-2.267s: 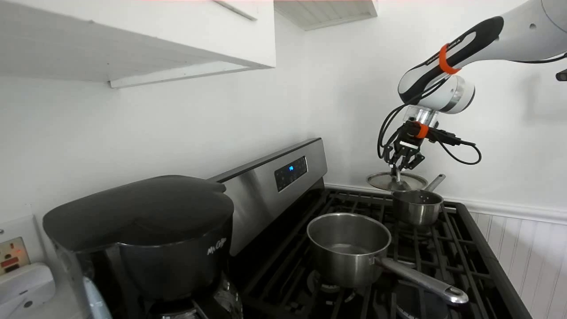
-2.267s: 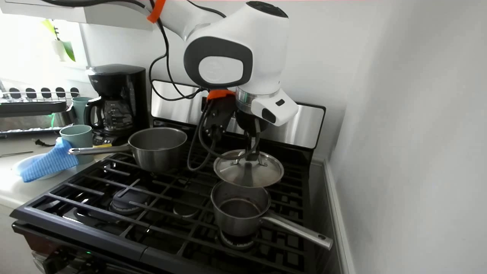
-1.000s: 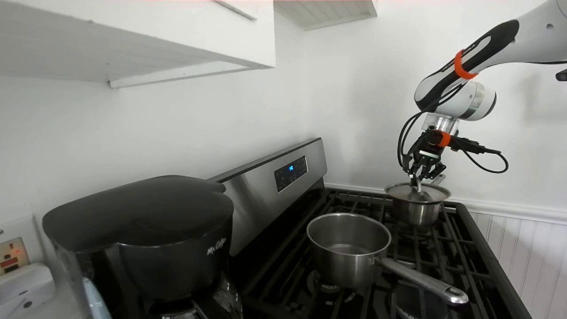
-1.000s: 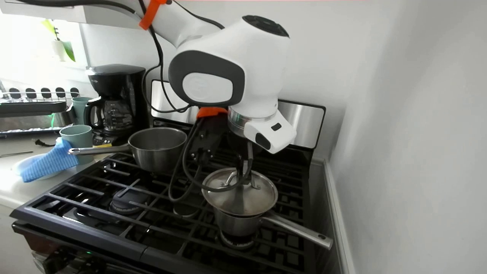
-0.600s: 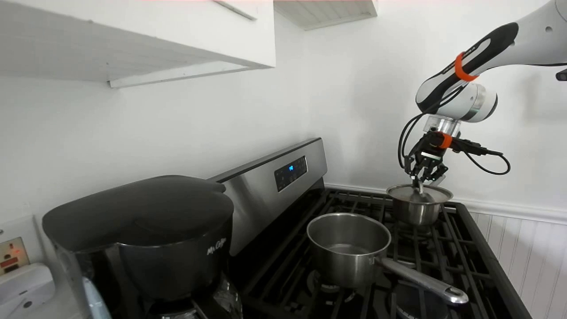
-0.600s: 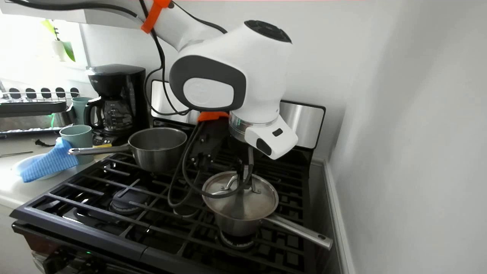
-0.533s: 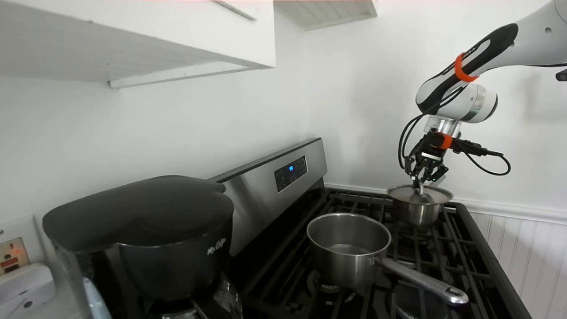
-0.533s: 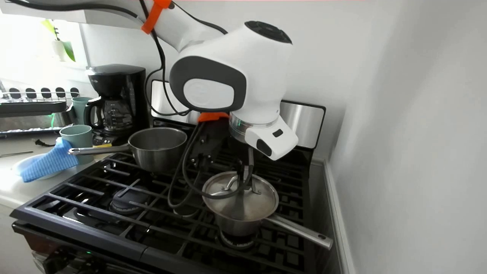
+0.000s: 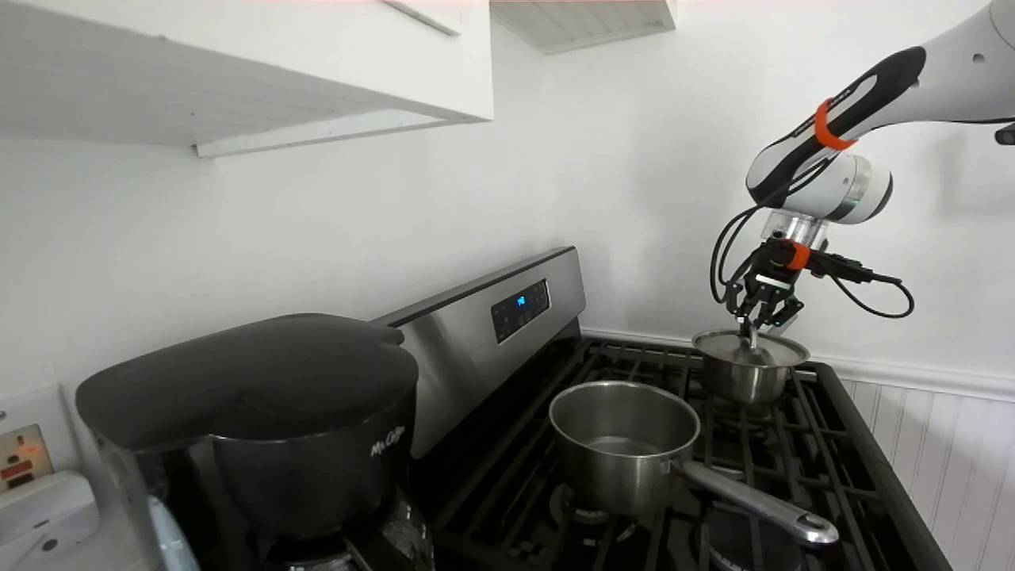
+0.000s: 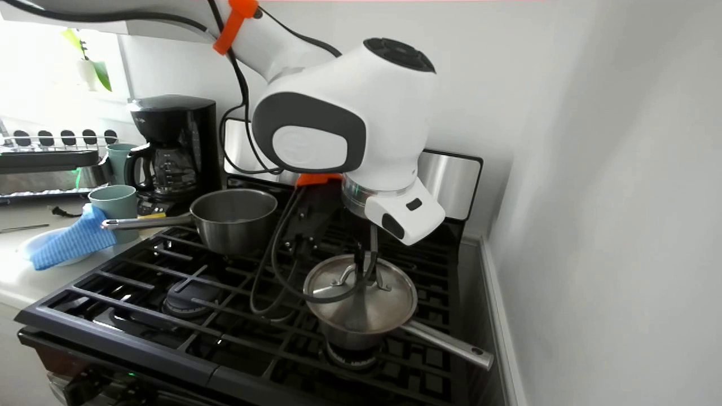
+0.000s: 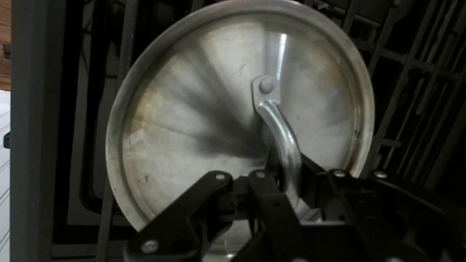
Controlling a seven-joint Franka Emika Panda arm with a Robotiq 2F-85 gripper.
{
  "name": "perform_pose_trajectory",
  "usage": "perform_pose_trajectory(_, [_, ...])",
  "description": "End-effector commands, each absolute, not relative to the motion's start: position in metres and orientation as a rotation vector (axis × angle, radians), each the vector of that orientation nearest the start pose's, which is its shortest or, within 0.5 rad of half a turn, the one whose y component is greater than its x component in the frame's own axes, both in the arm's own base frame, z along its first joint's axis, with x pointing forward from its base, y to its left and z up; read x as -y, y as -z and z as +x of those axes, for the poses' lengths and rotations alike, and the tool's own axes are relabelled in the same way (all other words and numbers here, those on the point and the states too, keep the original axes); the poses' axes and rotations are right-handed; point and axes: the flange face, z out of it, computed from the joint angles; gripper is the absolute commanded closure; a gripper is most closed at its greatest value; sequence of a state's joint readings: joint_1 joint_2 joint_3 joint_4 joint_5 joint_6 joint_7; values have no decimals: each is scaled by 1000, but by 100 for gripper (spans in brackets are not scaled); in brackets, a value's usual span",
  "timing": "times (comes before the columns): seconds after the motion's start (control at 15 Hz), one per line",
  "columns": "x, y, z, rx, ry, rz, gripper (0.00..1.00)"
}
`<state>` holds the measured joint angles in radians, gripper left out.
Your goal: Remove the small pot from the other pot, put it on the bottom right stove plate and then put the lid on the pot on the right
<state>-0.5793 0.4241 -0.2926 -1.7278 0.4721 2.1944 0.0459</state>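
Note:
The small steel pot (image 9: 745, 384) stands on the front right burner in an exterior view (image 10: 351, 339), its handle (image 10: 445, 341) pointing to the right. The round steel lid (image 10: 389, 304) lies over its opening and appears to rest on the rim. My gripper (image 9: 749, 325) is above the lid with its fingers on both sides of the arched lid handle. In the wrist view the gripper (image 11: 291, 161) is shut on this handle (image 11: 282, 131). The inside of the small pot is hidden by the lid. The larger pot (image 9: 626, 484) stands open on a rear left burner.
The black stove grates (image 10: 192, 304) surround the pots. The larger pot's handle (image 9: 761, 503) sticks out over the grates. A black coffee maker (image 10: 175, 146) stands beside the stove. A white wall (image 10: 592, 225) is close on the right, and the control panel (image 9: 521, 308) is behind.
My gripper has lowered the lid from above the small pot onto its opening. In the last half second gripper and lid have shifted only slightly.

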Motion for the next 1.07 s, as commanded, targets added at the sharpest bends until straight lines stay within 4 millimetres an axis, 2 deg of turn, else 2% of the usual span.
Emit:
perform_pose_trajectory(0.0, [486, -350, 452, -1598, 263, -2412, 64])
perform_pose_trajectory(0.6, [489, -349, 450, -1623, 254, -2405, 4])
perform_pose_trajectory(0.67, [489, -349, 450, -1624, 253, -2404, 0])
perform_pose_trajectory(1.0, [489, -350, 449, -1632, 250, -2395, 0])
